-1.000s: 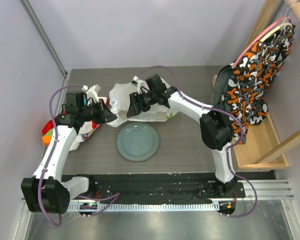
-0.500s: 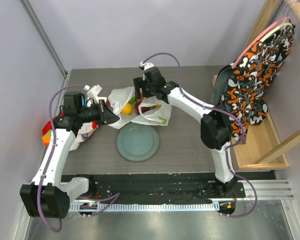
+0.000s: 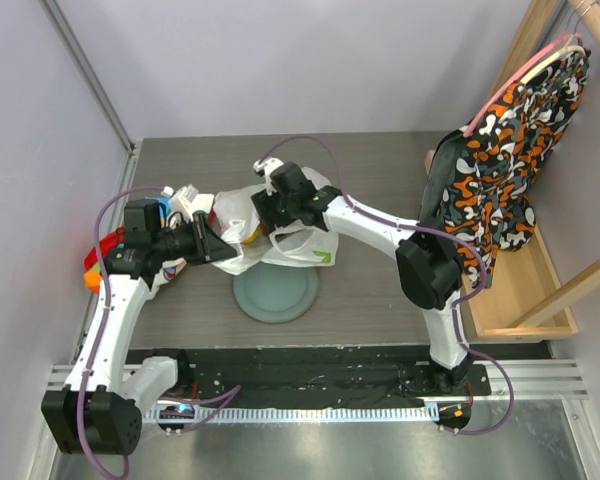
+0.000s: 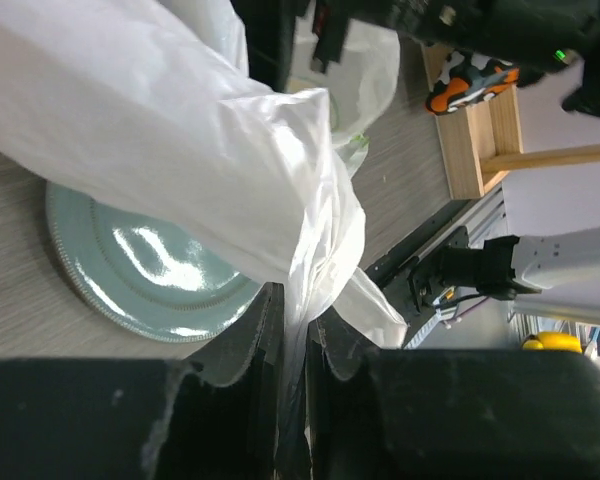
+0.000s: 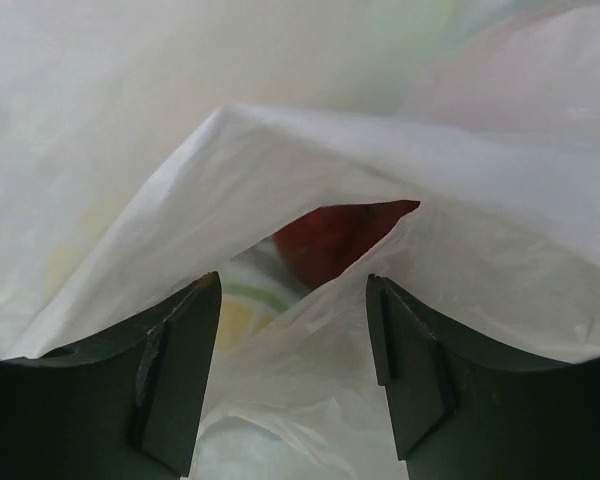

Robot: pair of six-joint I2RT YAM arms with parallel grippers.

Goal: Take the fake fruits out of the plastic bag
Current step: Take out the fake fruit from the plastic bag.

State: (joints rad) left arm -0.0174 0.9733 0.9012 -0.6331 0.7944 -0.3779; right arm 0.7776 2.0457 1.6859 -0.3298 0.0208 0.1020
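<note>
Left pincer (image 4: 292, 322) tight on plastic bag (image 4: 180, 130)

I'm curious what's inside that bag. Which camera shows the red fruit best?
The right wrist view: the red fruit shows through the plastic bag's opening. The top view hides it under the right arm and bag; the left wrist view shows bag and plate but no red fruit.

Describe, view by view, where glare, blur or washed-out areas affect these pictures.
Top external: evenly lit and sharp. Left wrist: bright glare patches on the plate; the plastic bag is overexposed. Right wrist: bag film near the lens looks soft and washed out; a dark red fruit shows through a gap.
</note>
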